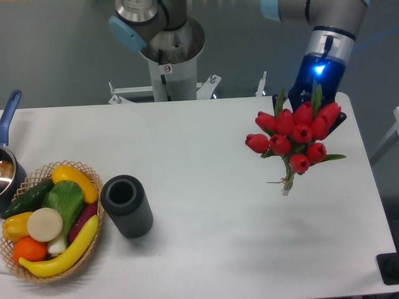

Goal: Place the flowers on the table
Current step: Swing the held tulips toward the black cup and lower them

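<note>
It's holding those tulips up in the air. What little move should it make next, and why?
Probably lower them straight down. The tulips hang at the gripper with their stem ends clear of the white table, and the patch beneath looks bare, so they could be laid there before the fingers let go.

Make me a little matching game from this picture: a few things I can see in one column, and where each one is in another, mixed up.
Things:
1. flowers
2. dark ribbed cylinder
3. basket of vegetables
4. pot with the blue handle

Places:
A. cut off by the left edge of the picture
B. standing on the table just right of the basket
C. at the table's front left corner
D. held up at the right, under the arm's tool

Pairs: 1-D, 2-B, 3-C, 4-A
</note>
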